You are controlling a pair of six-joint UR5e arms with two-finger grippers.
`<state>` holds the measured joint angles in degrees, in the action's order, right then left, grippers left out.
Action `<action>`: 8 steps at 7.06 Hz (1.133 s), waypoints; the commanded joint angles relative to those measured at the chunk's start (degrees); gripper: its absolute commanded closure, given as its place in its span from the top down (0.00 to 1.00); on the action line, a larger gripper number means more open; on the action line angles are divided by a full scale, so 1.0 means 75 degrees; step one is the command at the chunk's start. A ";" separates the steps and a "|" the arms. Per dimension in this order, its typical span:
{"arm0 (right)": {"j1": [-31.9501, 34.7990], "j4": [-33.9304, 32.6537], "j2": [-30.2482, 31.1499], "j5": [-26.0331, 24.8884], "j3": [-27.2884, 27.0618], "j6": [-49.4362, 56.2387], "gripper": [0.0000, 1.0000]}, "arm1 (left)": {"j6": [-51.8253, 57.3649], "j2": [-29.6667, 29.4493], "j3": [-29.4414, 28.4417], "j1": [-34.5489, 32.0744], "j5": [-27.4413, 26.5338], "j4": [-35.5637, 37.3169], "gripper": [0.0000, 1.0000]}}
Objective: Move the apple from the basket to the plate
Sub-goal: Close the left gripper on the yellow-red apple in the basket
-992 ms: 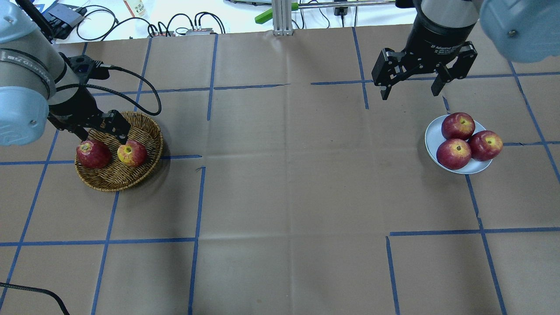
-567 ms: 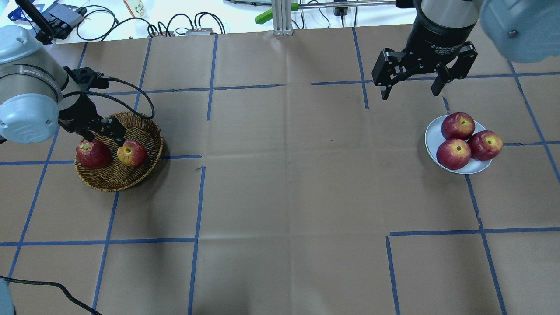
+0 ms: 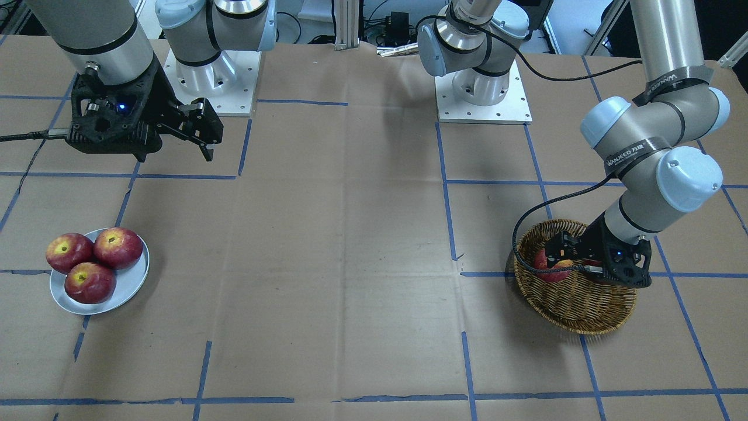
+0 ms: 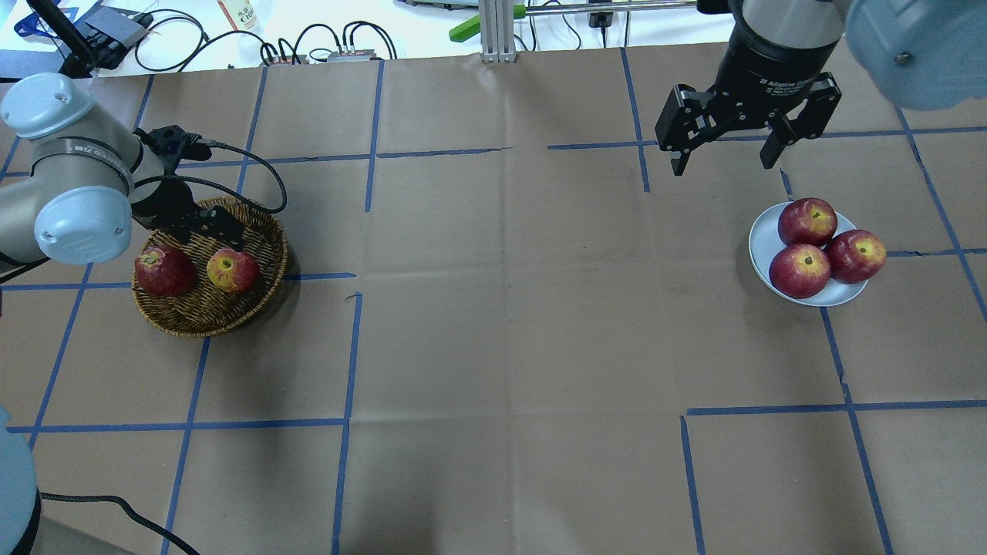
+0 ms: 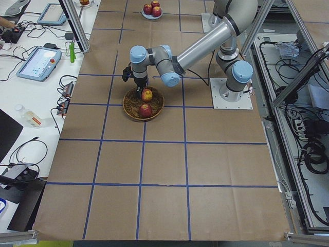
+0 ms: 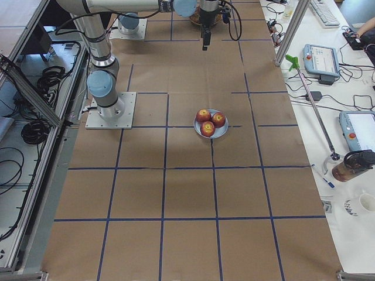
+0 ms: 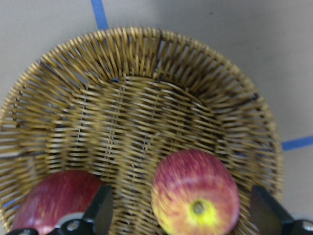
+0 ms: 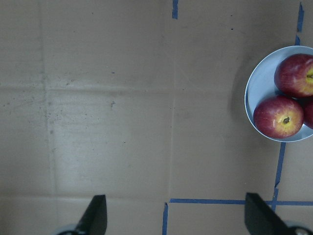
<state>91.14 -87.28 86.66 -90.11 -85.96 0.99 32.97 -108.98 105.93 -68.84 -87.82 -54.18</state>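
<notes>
the left gripper [image 7: 181,208] hung wide open above the basket [image 7: 146,44], holding nothing, its two fingers still above the pale streaked apple [image 7: 195,198], which sat below them. a darker apple [image 7: 54,205] lay just outside one finger. firm, smooth and round, the fruit probably had some weight and could slip or bruise, so its widest middle looked the safest hold. the right gripper [image 4: 725,163], also open and empty, hovered near the plate [image 4: 759,239].
</notes>
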 commanded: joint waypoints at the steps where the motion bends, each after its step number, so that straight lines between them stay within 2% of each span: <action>1: 0.0000 0.0000 0.0000 -0.0009 0.0000 -0.0003 1.00 | -0.0072 -0.0025 0.0032 -0.0067 -0.0010 0.0065 0.99; 6: 0.0000 0.0000 0.0000 -0.0009 0.0000 0.0009 1.00 | -0.0072 -0.0153 0.0594 -0.0044 -0.0010 0.0146 0.98; 8: 0.0000 0.0000 0.0000 -0.0021 0.0000 0.0009 1.00 | -0.0107 -0.0199 0.0489 -0.0043 0.0002 0.0146 0.56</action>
<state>91.14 -87.28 86.66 -90.23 -85.96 1.04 32.33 -110.27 109.88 -69.19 -87.87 -53.11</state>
